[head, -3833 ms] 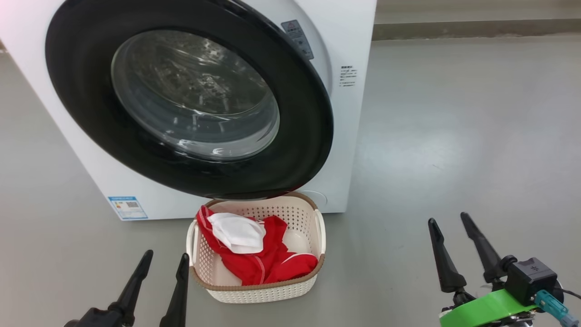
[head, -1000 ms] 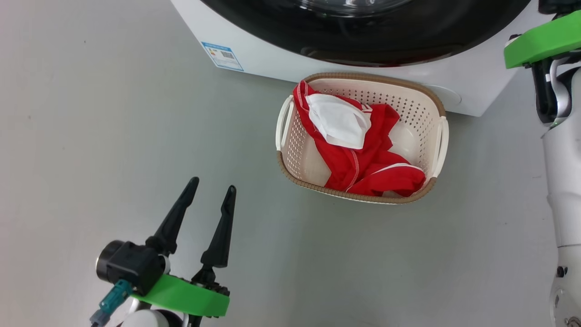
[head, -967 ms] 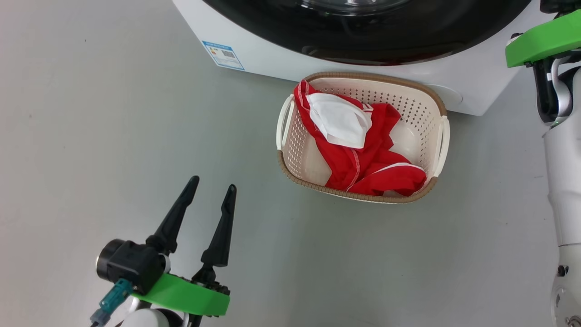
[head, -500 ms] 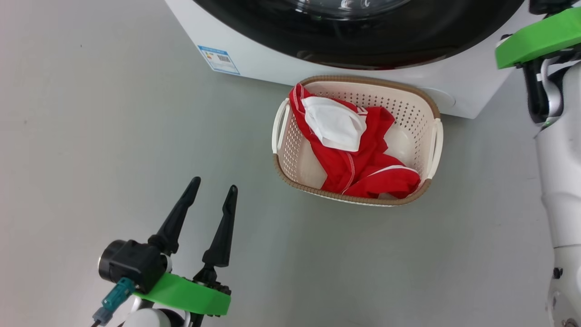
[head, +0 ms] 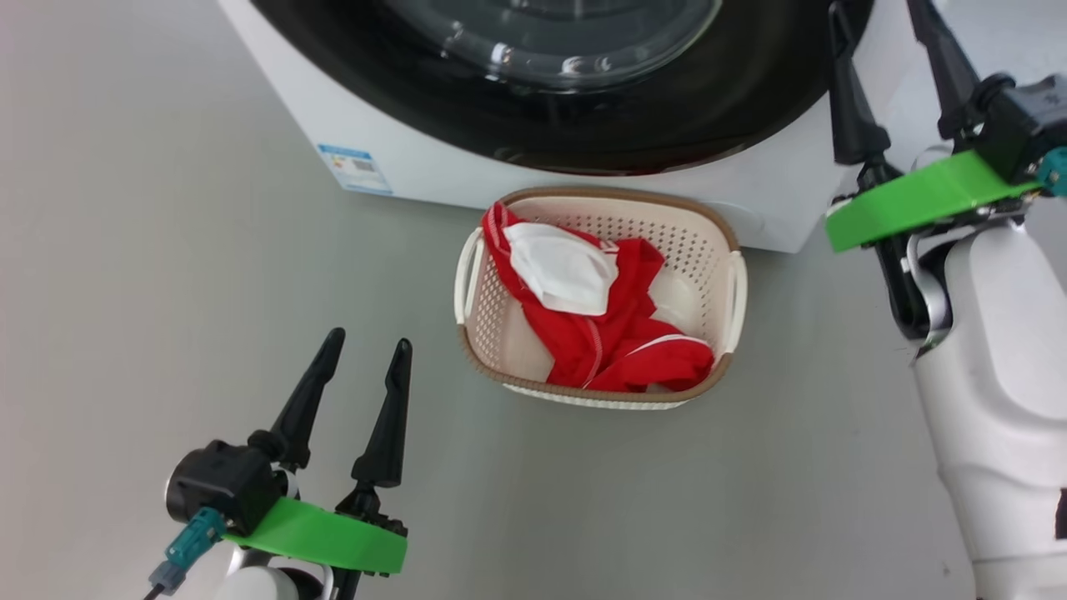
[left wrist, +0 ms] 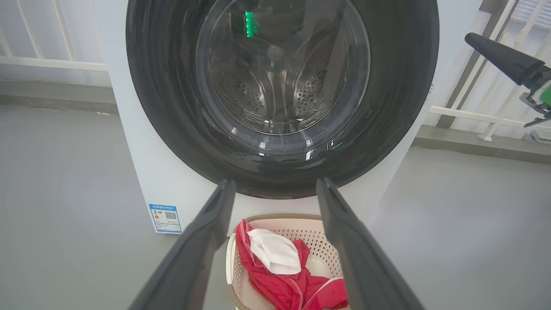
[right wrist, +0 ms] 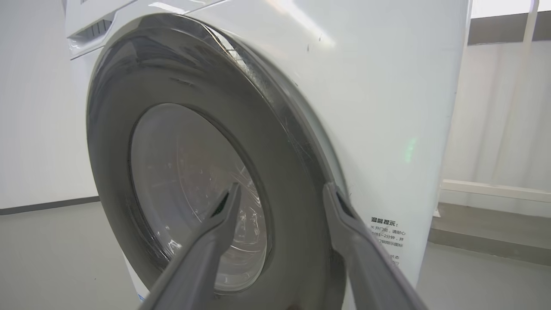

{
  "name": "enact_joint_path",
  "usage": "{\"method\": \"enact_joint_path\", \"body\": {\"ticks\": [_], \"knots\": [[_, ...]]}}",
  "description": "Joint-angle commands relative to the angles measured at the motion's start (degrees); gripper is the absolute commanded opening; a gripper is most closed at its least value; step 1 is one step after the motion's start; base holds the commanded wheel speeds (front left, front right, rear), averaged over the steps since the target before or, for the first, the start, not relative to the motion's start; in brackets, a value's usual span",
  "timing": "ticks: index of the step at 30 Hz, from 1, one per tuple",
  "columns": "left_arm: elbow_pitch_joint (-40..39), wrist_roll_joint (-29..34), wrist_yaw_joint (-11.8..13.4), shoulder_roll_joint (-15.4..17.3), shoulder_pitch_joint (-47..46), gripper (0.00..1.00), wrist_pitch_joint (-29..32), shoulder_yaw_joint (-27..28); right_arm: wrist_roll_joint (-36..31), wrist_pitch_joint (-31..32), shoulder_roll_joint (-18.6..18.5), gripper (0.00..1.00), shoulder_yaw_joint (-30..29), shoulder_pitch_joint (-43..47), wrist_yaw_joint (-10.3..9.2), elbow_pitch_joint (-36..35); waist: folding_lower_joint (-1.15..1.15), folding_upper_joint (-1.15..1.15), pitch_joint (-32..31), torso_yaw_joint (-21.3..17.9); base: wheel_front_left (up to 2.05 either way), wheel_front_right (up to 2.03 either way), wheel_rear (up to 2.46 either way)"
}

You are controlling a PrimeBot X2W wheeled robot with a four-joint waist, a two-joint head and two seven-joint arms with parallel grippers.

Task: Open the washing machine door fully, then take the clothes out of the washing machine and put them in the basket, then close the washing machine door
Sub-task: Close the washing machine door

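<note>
The white washing machine [head: 400, 158] stands at the top of the head view. The washing machine door [head: 667, 125], black-rimmed with a glass bowl, lies against its front. On the floor just before it sits the cream basket [head: 667, 229]. It holds the red clothes [head: 617, 342] with a white cloth [head: 558, 267] on top. My left gripper [head: 367, 339] hovers open and empty, low and to the left of the basket. My right gripper [head: 875, 12] is open beside the door's right edge. In the right wrist view its fingers [right wrist: 282, 189] frame the door rim [right wrist: 292, 172] without touching it.
Grey floor [head: 167, 250] spreads around the machine and basket. A blue label [head: 354, 169] marks the machine's lower front. My right forearm [head: 992, 375] stands at the right edge. A white railing [left wrist: 473, 114] runs behind the machine.
The head camera has swung, sliding the machine and basket left and down. My right arm has come lower into the head view, its fingers now spread. The left arm has shifted a little.
</note>
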Motion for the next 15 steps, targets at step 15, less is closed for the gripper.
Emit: {"method": "enact_joint_path", "body": {"ticks": [15], "knots": [[-4.20, -1.55, -0.34, 1.83, 2.61, 1.00, -0.69, 2.62, -1.22, 0.10, 1.58, 1.00, -2.94, 14.61, -0.06, -9.13, 0.00, 0.00, -9.14, -10.41, 0.00, 0.00, 0.00]]}}
